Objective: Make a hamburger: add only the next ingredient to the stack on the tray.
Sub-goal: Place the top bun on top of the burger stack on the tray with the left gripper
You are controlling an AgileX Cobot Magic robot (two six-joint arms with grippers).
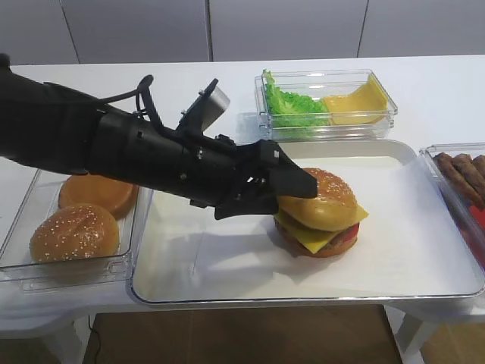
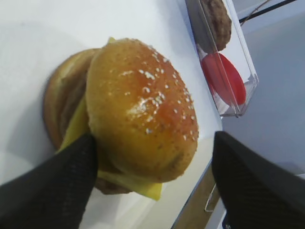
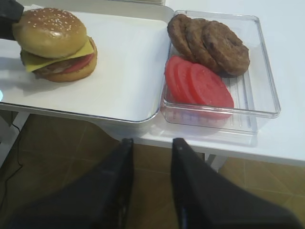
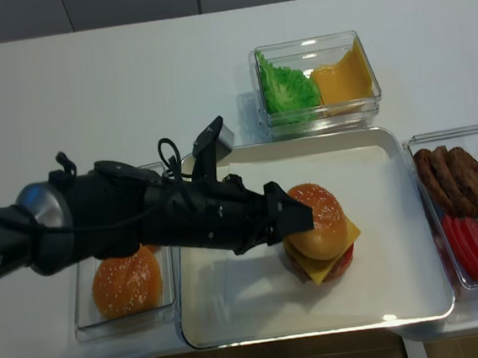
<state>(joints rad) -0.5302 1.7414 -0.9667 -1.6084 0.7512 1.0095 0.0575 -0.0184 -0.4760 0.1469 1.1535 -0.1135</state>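
- Sesame bun top [image 1: 327, 199] sits on the stack [image 1: 322, 233], on the yellow cheese, slightly off-centre, in the middle of the tray [image 1: 189, 265].
- Left fingers [image 2: 57, 186] are spread wide either side of the bun top; one touches its edge, the other stands apart.
- Right fingers [image 3: 188, 176] hang half open and empty out past the bench [image 3: 286, 138] edge, near the patty and tomato box [image 3: 248, 95].

two overheads, two wrist close-ups (hamburger [image 1: 322, 216] shared)
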